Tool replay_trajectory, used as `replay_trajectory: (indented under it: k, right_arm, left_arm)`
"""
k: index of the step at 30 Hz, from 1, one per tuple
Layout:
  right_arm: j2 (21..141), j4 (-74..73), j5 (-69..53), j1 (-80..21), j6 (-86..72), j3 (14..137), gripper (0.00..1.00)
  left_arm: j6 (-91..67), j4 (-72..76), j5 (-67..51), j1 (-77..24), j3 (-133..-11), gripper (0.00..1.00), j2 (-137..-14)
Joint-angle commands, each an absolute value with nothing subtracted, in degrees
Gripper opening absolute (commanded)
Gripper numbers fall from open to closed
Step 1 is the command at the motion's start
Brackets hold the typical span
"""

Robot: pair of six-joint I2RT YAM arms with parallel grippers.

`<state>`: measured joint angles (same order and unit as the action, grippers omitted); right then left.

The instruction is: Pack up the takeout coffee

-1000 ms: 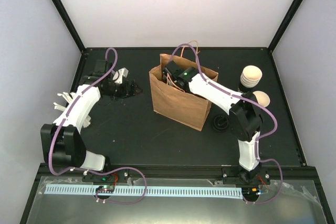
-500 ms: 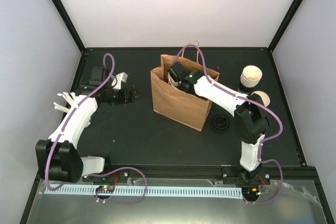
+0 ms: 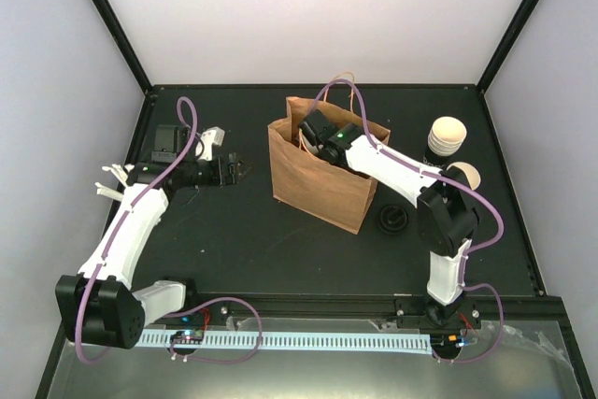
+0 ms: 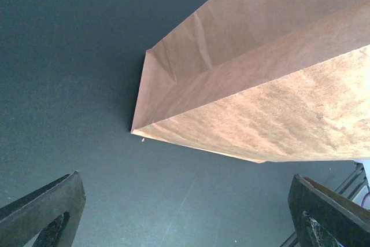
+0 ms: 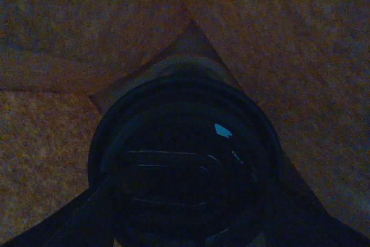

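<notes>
A brown paper bag [image 3: 318,184] stands open in the middle of the black table [image 3: 234,249]. My right arm reaches down into its mouth, so in the top view the right gripper itself is hidden. In the dim right wrist view, the takeout coffee [image 5: 185,143] shows as a cup with a black lid, low inside the bag. The right gripper [image 5: 188,186] is shut on it, one finger on each side of the lid. My left gripper [image 3: 234,170] is open and holds nothing. It hovers left of the bag [image 4: 260,85] and clear of it.
A nested stack of cups [image 3: 447,135] and a single open cup with a cream inside [image 3: 466,175] stand at the right. A pile of black lids [image 3: 392,220] lies right of the bag. White pieces [image 3: 112,179] sit at the left.
The left arm has swung its elbow out to the left while its gripper stays near the bag. The right gripper shifted slightly inside the bag, then held still.
</notes>
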<state>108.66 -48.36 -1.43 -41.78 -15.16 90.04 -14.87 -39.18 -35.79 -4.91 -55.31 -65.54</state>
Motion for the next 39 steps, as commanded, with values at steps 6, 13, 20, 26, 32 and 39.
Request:
replay_trajectory:
  k: [6,13,20,26,32,39]
  right_arm:
    - [111.9,-55.9,0.9,-41.3,-16.3,88.2,0.73]
    - [109.8,-60.0,4.1,-41.3,-16.5,93.4,0.86]
    - [107.9,-62.5,4.6,-41.4,-16.7,96.8,1.0]
    - [106.6,-63.8,3.1,-41.7,-16.6,98.6,1.0]
    - [105.5,-65.1,2.4,-42.2,-16.4,100.2,1.0]
    - [103.8,-66.0,0.9,-42.4,-16.0,101.5,1.0]
  left_arm:
    - [-12.8,-39.3,-36.3,-5.1,-56.1,0.99,-63.8]
    - [-12.2,-41.2,-34.0,-5.1,-57.7,0.99,-63.1]
    - [-12.0,-42.3,-34.2,-5.1,-59.1,0.99,-62.7]
    - [-11.7,-43.3,-34.9,-5.2,-60.0,0.99,-61.4]
    - [-11.3,-43.0,-36.6,-6.1,-60.8,0.99,-59.4]
    - [-14.1,-40.4,-32.4,-12.8,-62.8,0.99,-58.6]
